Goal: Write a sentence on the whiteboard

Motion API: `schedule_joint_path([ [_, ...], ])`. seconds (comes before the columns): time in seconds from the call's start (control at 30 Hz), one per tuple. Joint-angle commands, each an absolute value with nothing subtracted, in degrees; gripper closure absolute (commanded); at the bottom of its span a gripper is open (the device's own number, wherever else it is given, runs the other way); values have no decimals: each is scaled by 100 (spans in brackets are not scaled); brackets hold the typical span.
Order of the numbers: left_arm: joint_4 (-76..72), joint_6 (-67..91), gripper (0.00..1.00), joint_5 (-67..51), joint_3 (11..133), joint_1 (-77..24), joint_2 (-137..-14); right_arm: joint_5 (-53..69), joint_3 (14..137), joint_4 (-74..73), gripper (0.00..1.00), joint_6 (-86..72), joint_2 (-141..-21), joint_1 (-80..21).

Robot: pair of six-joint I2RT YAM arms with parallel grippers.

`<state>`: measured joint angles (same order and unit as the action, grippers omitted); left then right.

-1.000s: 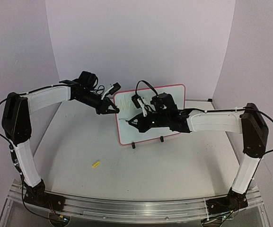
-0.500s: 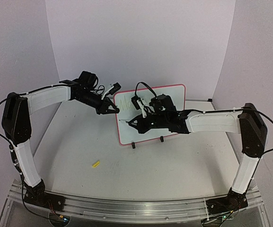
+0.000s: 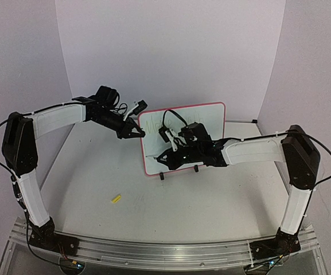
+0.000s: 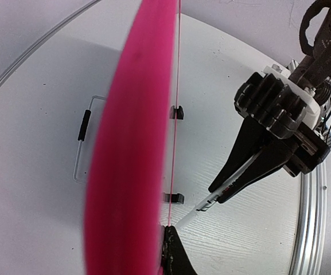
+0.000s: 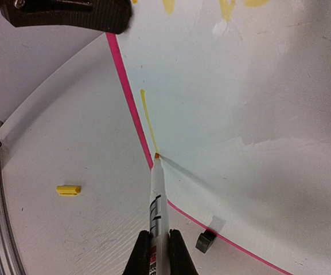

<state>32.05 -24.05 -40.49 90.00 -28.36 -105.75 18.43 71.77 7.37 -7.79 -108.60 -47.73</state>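
Note:
The whiteboard (image 3: 211,120) stands upright on the table, with a pink-red frame and faint yellow writing (image 3: 156,122) along its top. My left gripper (image 3: 139,133) is shut on the board's left edge, which fills the left wrist view as a pink band (image 4: 131,143). My right gripper (image 3: 166,158) is shut on a white marker (image 5: 158,200). The marker's orange tip touches the board (image 5: 240,114) near its lower left corner, at the end of a yellow downstroke (image 5: 148,120). More yellow strokes (image 5: 228,8) show above. The left wrist view shows the right gripper (image 4: 251,166) with the marker (image 4: 208,203).
A yellow marker cap (image 3: 116,199) lies on the table at front left, also in the right wrist view (image 5: 68,189). Two black feet (image 3: 162,176) (image 3: 195,168) hold the board. An aluminium rail (image 3: 154,252) runs along the near edge. Walls enclose the back and sides.
My right gripper has moved down the board's left side with the marker, drawing a yellow downstroke. The left arm and the board have not moved.

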Motion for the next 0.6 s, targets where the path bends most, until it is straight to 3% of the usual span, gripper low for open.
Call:
schedule_joint_path([
  [0.0,3429,-2877,100,-3261,8947,-2865,-10564,2010,7005,1077,100,-852,-10401,-4725],
  [0.23,3419,-2877,100,-3261,8940,-2865,-10569,2005,6848,1299,100,-956,-9999,-4794],
  [0.57,3420,-2874,100,-3259,8934,-2866,-10588,1672,7142,1336,100,-958,-10356,-4820],
])
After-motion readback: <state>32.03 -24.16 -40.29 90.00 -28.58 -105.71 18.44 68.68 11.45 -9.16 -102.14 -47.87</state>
